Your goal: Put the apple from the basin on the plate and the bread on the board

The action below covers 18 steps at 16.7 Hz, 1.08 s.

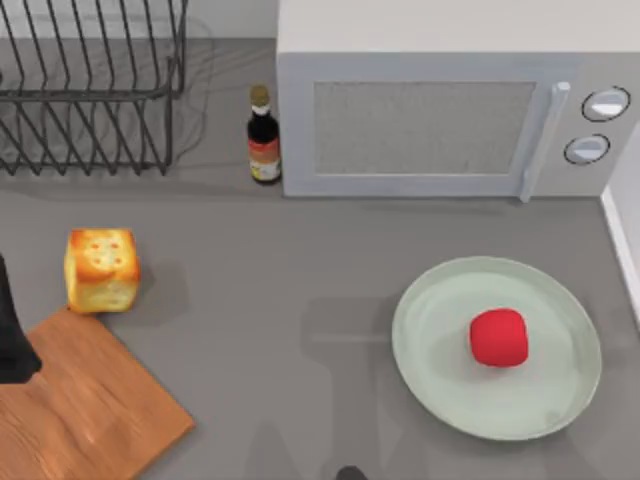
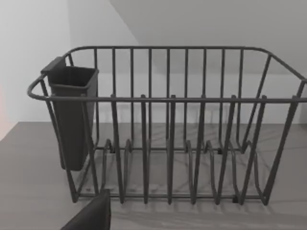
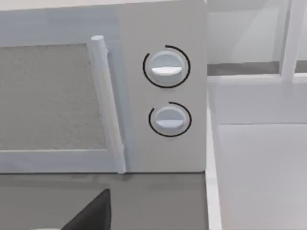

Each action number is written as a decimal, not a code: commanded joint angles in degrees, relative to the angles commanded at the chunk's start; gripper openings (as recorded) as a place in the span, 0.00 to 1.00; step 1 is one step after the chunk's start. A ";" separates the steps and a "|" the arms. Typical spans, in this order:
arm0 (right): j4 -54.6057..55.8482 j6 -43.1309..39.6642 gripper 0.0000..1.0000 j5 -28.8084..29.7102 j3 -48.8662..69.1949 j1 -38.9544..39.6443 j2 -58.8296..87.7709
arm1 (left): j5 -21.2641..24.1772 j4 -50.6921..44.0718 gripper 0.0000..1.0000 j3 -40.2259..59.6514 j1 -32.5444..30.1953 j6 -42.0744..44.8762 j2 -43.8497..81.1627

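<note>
The red apple (image 1: 499,337) lies on the pale green plate (image 1: 440,300) at the right of the table, at about the plate's centre. The golden bread (image 1: 101,270) stands on the grey table, just beyond the far corner of the wooden board (image 1: 90,410) at the front left. My left arm (image 1: 12,335) is a dark shape at the left edge, over the board's left side and close to the bread. A dark part of my left gripper (image 2: 91,215) points toward the wire rack. A bit of my right arm (image 1: 350,473) shows at the front edge. The white basin (image 1: 626,235) lies at the far right.
A black wire dish rack (image 1: 90,90) with a dark cup holder (image 2: 72,115) stands at the back left. A dark sauce bottle (image 1: 264,135) stands beside the white microwave (image 1: 450,100), whose handle and two knobs (image 3: 166,69) face my right wrist camera.
</note>
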 joint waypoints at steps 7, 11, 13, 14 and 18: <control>10.47 -4.62 1.00 0.00 -11.71 -4.49 -12.64 | 0.00 0.00 1.00 0.00 0.00 0.00 0.00; 10.47 -4.62 1.00 0.00 -11.71 -4.49 -12.64 | 0.00 0.00 1.00 0.00 0.00 0.00 0.00; 10.47 -4.62 1.00 0.00 -11.71 -4.49 -12.64 | -0.56 -0.98 1.00 1.75 -0.66 1.34 1.43; 10.47 -4.62 1.00 0.00 -11.71 -4.49 -12.64 | -1.08 -2.01 1.00 3.53 -1.32 2.65 3.02; 10.47 -4.62 1.00 0.00 -11.71 -4.49 -12.64 | -4.04 -9.72 1.00 16.46 -5.64 10.83 15.40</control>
